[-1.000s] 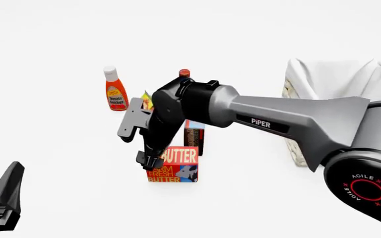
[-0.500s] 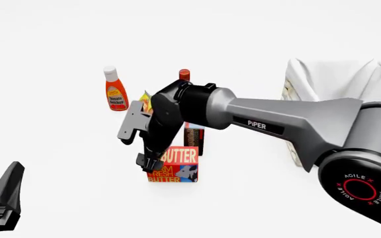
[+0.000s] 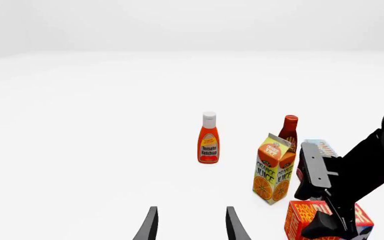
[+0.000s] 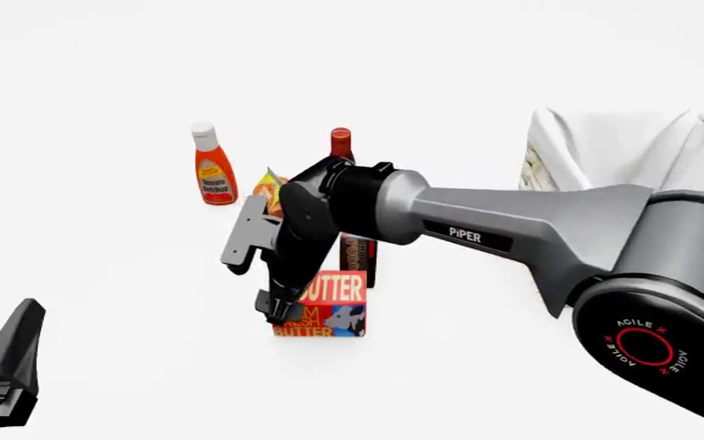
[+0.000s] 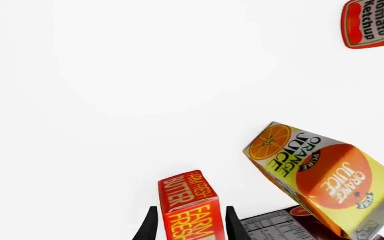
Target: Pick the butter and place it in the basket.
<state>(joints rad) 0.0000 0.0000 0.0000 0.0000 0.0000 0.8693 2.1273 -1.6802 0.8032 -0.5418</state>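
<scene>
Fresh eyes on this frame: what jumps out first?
The right arm dominates the front view, stretching from the near right to mid-table, its right gripper straddling the butter with jaws on either side of the carton, not visibly clamped. Behind the butter cluster an orange juice carton, a dark box and a red-capped bottle, with the ketchup bottle apart at far left. The basket sits far right.

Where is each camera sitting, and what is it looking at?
Front view: behind and above the arms, looking forward and down at the groceries; shows part of the right arm, the right hand at the butter, and the left hand.
Left wrist view: behind the left hand, facing the orange juice.
Right wrist view: behind the right hand, whose fingers straddle the butter.
All three views share the butter.
</scene>
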